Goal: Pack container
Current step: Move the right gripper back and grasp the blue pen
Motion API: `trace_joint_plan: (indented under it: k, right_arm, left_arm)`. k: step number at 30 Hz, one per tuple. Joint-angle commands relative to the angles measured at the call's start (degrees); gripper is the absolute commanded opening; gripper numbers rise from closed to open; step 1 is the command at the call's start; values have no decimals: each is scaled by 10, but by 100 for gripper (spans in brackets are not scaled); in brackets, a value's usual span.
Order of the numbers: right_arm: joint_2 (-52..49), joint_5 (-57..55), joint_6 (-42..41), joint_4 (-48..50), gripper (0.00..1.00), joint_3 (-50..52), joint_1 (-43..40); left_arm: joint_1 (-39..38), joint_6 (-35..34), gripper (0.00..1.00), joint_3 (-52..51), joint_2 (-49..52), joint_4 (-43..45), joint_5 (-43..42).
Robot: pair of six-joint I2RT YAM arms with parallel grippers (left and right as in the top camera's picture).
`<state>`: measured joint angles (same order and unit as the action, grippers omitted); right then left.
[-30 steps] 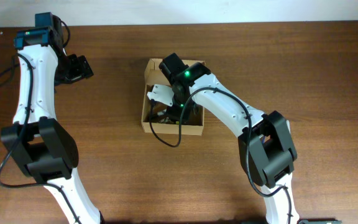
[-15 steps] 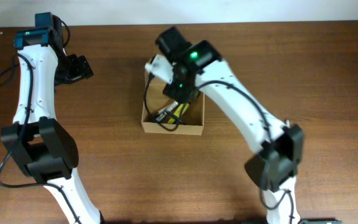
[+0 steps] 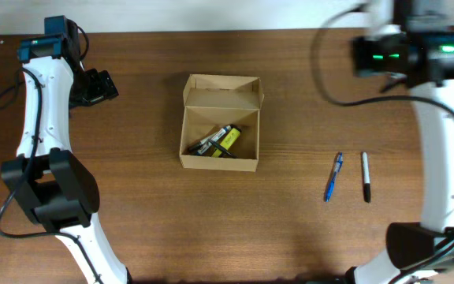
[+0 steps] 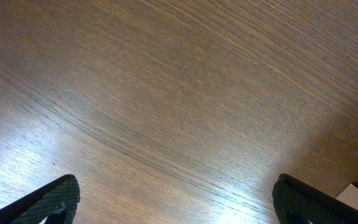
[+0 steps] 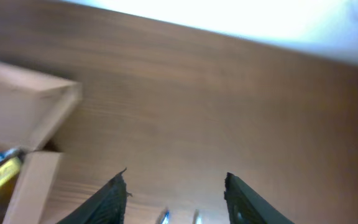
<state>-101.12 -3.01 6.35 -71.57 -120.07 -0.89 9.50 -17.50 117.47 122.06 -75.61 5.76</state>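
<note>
The tan cardboard container (image 3: pixel 219 122) stands open at the table's middle, lid flap folded back, with a yellow marker and other pens (image 3: pixel 221 140) inside. It shows blurred at the left of the right wrist view (image 5: pixel 30 118). A blue pen (image 3: pixel 333 176) and a black pen (image 3: pixel 365 176) lie on the table to the right; their tips show between the right fingers (image 5: pixel 179 216). My right gripper (image 5: pixel 176 196) is open and empty, high above the table's right back. My left gripper (image 4: pixel 179 199) is open and empty over bare wood at the far left (image 3: pixel 97 85).
The wooden table (image 3: pixel 132 213) ends at a white back edge. The right arm (image 3: pixel 440 142) rises along the right side, and the left arm (image 3: pixel 42 118) runs along the left side.
My right gripper has lifted out of the container and swung far to the right and up, leaving the markers in the box. The left arm has not moved.
</note>
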Motion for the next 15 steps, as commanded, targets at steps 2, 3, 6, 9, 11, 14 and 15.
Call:
trace_joint_plan:
  k: [2, 3, 6, 9, 11, 14, 15]
  right_arm:
    - [-6, 24, -118, -24, 48, 96, -53]
    - [-6, 23, -125, -22, 48, 123, -52]
    - [-6, 24, -145, -11, 47, 190, -40]
    - [-5, 22, -174, -3, 47, 264, -27]
    - [-5, 20, -185, 23, 47, 318, -17]
    - [-5, 5, -205, 81, 47, 400, -4]
    - [-4, 5, -209, 102, 47, 426, 0]
  left_arm:
    - [-1, 7, 100, -2, -1, 0, -4]
    - [-1, 7, 100, -2, -1, 0, -4]
    - [-1, 7, 100, -2, -1, 0, -4]
    - [-1, 7, 100, -2, -1, 0, -4]
    - [-1, 7, 100, -2, -1, 0, -4]
    - [-1, 7, 100, -2, -1, 0, -4]
    - [-1, 7, 100, -2, -1, 0, -4]
